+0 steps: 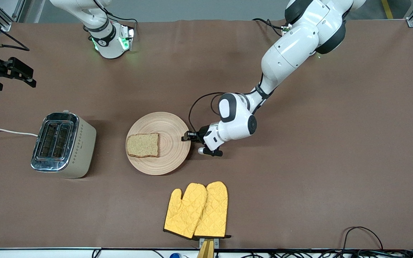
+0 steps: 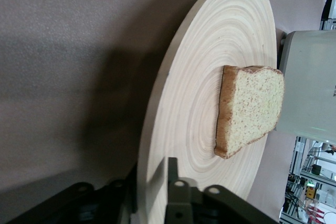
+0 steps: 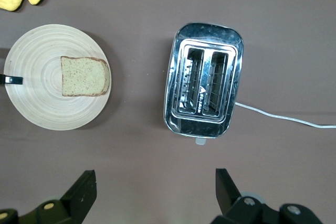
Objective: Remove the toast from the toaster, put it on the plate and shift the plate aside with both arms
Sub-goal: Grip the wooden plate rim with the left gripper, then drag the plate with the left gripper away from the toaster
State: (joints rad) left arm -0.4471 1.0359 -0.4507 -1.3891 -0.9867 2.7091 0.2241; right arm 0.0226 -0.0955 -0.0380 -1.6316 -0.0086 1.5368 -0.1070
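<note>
The toast [image 1: 143, 145] lies flat on the round light-wood plate [image 1: 170, 125], toward the toaster's side of it. My left gripper [image 1: 188, 137] is at the plate's rim on the side toward the left arm's end. In the left wrist view the left gripper [image 2: 149, 182] has one finger [image 2: 173, 178] over the plate [image 2: 210, 66] and one under its edge, shut on the rim, with the toast [image 2: 252, 108] farther in. My right gripper [image 1: 11, 81] hangs open and empty at the right arm's end, high over the table [image 3: 155, 192].
A chrome two-slot toaster [image 1: 61, 143] stands beside the plate toward the right arm's end, its white cord running off the table. Yellow oven mitts [image 1: 197, 209] lie nearer the front camera than the plate. The right wrist view shows the plate [image 3: 37, 103], toast [image 3: 84, 76] and toaster [image 3: 205, 93].
</note>
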